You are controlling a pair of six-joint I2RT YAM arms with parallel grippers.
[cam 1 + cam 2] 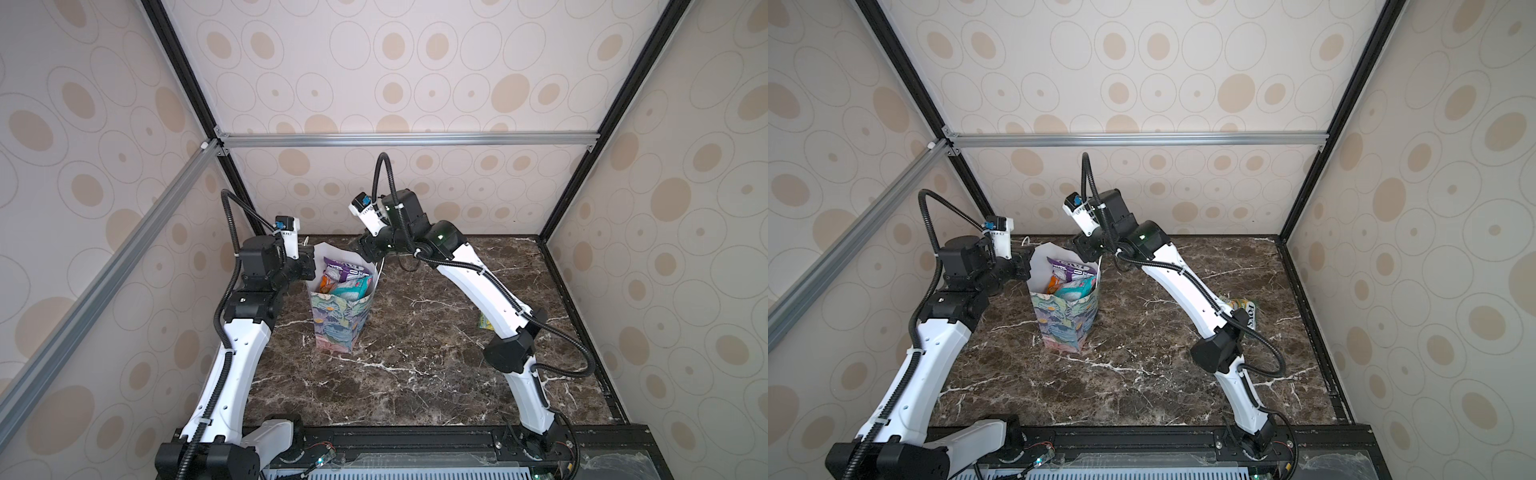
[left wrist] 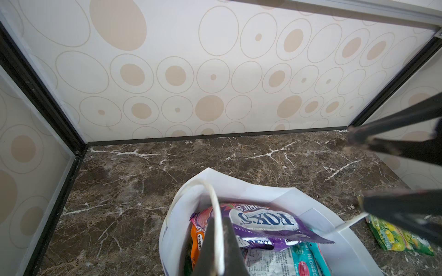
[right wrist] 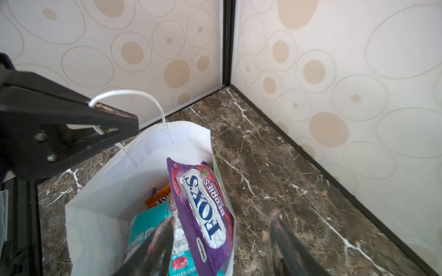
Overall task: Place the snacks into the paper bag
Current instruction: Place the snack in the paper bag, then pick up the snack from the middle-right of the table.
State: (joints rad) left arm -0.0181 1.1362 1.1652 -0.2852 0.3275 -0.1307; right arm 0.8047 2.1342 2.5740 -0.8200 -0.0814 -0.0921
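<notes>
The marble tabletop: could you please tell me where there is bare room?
Bare: the tabletop in front, between the paper bag and the arm bases, and the far right corner by the back wall. Crowded: the bag's mouth, where the left end effector pinches the handle and the open right end effector hovers; a green packet lies beside the right arm.

The green packet (image 1: 484, 322) is mostly hidden behind the right arm (image 1: 478, 291). The right gripper (image 3: 223, 216) is blurred and cut off by the frame edge. Below its jaws, lower snacks (image 3: 159, 198) are covered by the purple packet (image 3: 203, 215) in the paper bag (image 3: 95, 215).
</notes>
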